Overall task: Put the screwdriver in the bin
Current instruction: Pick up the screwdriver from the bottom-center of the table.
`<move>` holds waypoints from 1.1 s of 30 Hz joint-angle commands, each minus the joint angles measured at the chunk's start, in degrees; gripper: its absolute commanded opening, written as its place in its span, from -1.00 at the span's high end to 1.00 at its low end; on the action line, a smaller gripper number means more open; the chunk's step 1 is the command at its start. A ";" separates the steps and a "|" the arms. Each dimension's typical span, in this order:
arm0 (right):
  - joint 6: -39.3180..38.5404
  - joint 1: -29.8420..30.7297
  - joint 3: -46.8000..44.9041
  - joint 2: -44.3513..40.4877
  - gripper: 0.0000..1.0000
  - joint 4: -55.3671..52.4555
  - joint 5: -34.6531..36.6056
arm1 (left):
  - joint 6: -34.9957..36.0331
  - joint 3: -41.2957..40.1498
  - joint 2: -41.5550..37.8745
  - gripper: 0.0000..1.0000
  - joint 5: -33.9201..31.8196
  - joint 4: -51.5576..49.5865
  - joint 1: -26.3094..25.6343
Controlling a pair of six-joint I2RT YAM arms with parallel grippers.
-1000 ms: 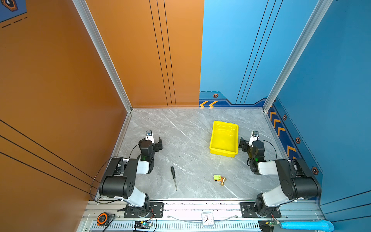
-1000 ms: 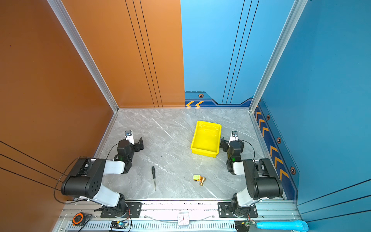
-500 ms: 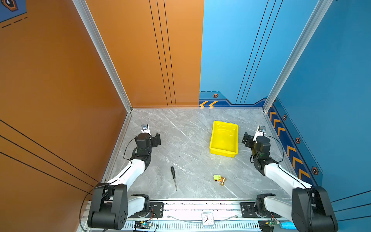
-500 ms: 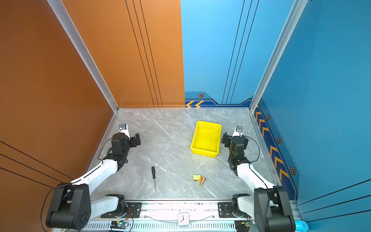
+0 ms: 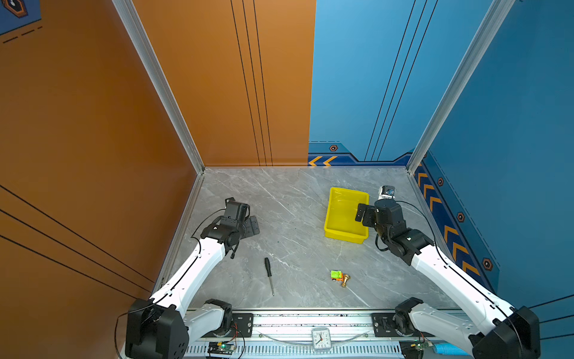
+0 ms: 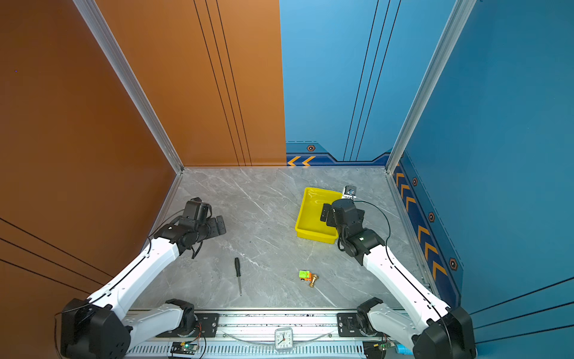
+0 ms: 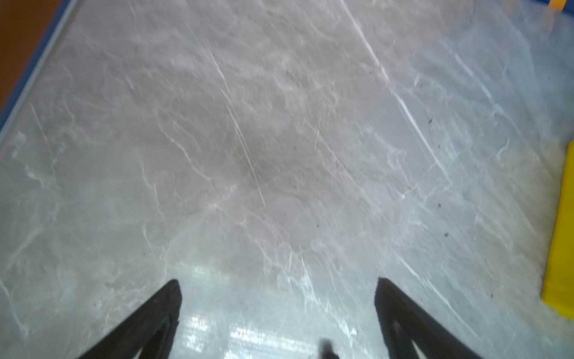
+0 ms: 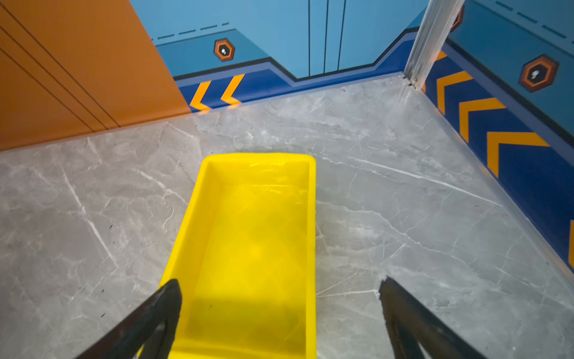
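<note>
The screwdriver [image 5: 268,275] [image 6: 238,275], with a black handle and a thin silver shaft, lies on the grey marble floor near the front, handle pointing to the back. The yellow bin [image 5: 341,214] [image 6: 310,214] [image 8: 254,233] stands empty at the right; its side shows in the left wrist view [image 7: 562,248]. My left gripper [image 5: 251,225] [image 6: 219,225] [image 7: 278,283] hangs open and empty behind and left of the screwdriver. My right gripper [image 5: 372,214] [image 6: 341,214] [image 8: 279,284] is open and empty over the bin's near right part, one finger above the bin, the other past its right wall.
A small green and orange toy car [image 5: 336,274] [image 6: 304,274] and a brass flared piece [image 5: 345,279] [image 6: 313,279] lie together front right of the screwdriver. Orange and blue walls close in the left, back and right sides. A clock [image 5: 321,338] sits on the front rail.
Both arms have unfolded from a tucked pose and stretched out. The right gripper has come over the bin's near end; the left has moved inward. The screwdriver and bin have not moved.
</note>
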 commanded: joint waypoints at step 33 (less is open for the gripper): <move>7.64 11.39 2.14 3.90 -1.00 -10.23 3.40 | -15.32 -5.43 18.29 -0.33 6.12 -2.49 -20.18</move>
